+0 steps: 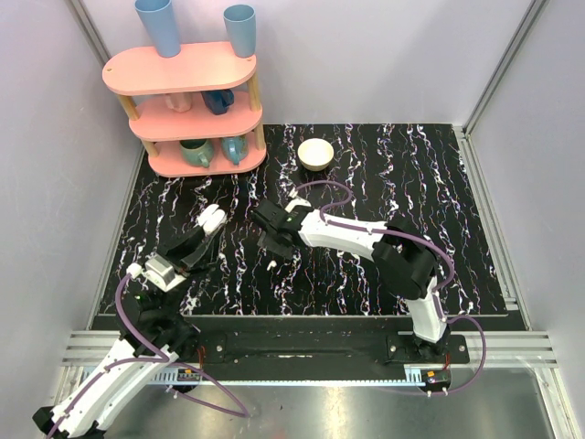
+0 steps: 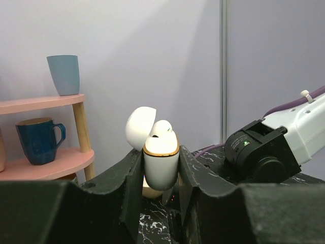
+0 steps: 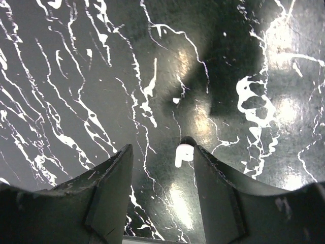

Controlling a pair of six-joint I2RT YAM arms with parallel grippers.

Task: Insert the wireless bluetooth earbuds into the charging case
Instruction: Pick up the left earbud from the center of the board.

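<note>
I count two glossy white plastic earbuds [image 2: 162, 129] [image 3: 184, 155], one rounded white charging case [image 2: 161, 165], two blue tumblers [image 1: 160, 26] [image 1: 239, 27], one white bowl [image 1: 316, 153].

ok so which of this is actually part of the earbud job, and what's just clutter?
Job: charging case, lid open, clamped in the left gripper; one earbud seated in it; small white piece, likely the other earbud, on the table below the open right gripper.
Clutter: white bowl; pink shelf; mugs; blue cups.
</note>
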